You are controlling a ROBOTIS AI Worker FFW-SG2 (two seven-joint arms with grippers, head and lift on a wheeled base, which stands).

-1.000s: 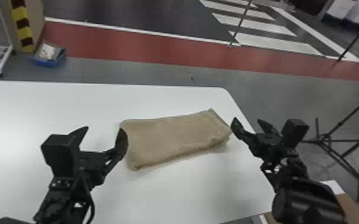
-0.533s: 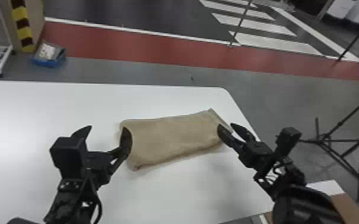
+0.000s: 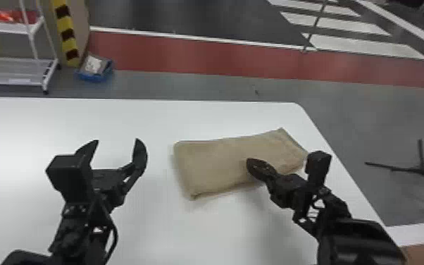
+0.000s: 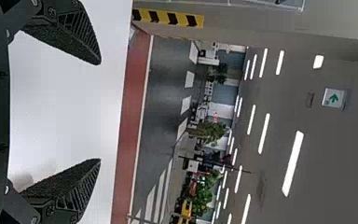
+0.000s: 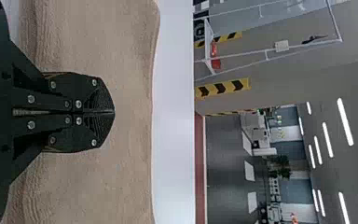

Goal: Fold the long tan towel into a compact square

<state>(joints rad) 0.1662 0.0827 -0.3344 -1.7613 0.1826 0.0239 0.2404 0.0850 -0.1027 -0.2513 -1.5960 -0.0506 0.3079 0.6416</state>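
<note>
**Tan towel, part-folded: an oblong pad, one fold or so short of square**

Item, the towel: lying flat on the white table, towards its right-hand edge; longer from left to right than from front to back; evidently layered, its left end smooth, its right end slanting off towards the table's far corner.

Item, right gripper: fingers pressed together, nothing seen between them; set over the towel's near side, around mid-length; whether the tips bear on the cloth cannot be told.

Item, left gripper: fingers spread wide, nothing between them; placed to the left of the towel and apart from it, above bare tabletop.

Step in hand, by judgement: the lengthwise folding looks done; the shut right gripper suggests pressing or steadying the pad before the cross-fold.

Next move, by judgement: one short end to be taken up through all its layers and laid over on the other; the left gripper, being spread, is well placed for the left end, once lowered and brought in; the right gripper would need to part its fingers if it is to share the lift; risks noted: upper layer caught alone, corners landing askew, the pad dragged along.
</note>
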